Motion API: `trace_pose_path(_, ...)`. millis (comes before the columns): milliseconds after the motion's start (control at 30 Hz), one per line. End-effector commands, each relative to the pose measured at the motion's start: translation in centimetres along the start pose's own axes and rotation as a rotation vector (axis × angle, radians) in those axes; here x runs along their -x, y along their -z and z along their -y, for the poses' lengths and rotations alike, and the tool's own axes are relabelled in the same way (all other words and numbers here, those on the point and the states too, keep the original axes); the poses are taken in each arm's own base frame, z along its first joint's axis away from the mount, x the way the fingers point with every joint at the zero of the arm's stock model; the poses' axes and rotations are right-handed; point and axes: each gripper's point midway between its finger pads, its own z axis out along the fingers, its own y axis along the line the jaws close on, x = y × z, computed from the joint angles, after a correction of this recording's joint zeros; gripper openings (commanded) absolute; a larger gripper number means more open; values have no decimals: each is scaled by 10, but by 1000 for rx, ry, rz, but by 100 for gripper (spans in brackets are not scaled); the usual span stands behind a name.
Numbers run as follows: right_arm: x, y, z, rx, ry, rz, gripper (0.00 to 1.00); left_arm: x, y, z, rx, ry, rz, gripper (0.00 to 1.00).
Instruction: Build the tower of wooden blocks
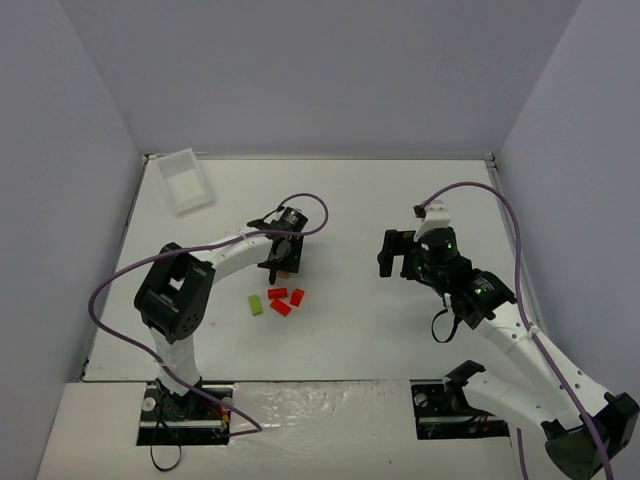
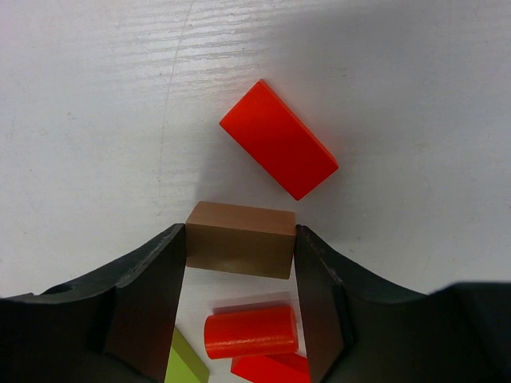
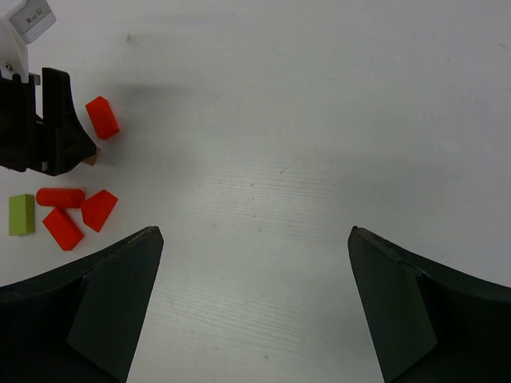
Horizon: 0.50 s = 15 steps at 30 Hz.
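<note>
Lying far left: the tray (image 1: 188,182) sat at the back corner of the counter (image 1: 400,200), well apart from the blocks. As far as I could judge, it played no part in the stacking.
Green block: it (image 1: 256,304) lay flat at the left end of the loose cluster, just beside the red pieces and within easy reach of the left arm.
Left tool: it (image 2: 239,231) pointed down at the counter with one finger pressed on each short end of the tan block (image 2: 239,254), gripping it. I could not tell whether the block rested on the counter or was just clear of it. Gripping it by the ends left its broad top face free, which suits a base piece.
Red pieces: a red cylinder (image 2: 250,331) lay on its side between the fingers, on the wrist side of the tan block. A red slab (image 2: 278,149) lay skewed just beyond the block, almost touching one corner. A peaked red piece (image 3: 99,209) and a red bar (image 3: 62,228) lay beside the cylinder.
Tower: none stood. Every piece was loose in one cluster left of centre, so this looked like the first step, taking the base.
Right tool: it (image 3: 255,231) hovered over bare counter right of centre, fingers spread wide and holding nothing. It was probably held back to leave the left arm room.
</note>
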Motion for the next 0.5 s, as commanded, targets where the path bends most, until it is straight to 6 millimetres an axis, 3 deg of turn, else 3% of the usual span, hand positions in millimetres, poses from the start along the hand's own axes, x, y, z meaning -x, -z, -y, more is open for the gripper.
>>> trace_pose_path(0, 15, -2, -4, 14, -9, 51, 100, 8, 8, 2, -21, 47, 35, 23)
trace_pose_path(133, 16, 0, -5, 17, -8, 57, 100, 17, 24, 8, -56, 91, 57, 1)
trace_pose_path(333, 21, 4, -1, -2, -19, 82, 100, 49, 69, 43, -117, 177, 126, 0)
trace_pose_path(467, 24, 5, 3, -22, -23, 96, 100, 64, 74, 79, -143, 213, 146, 0)
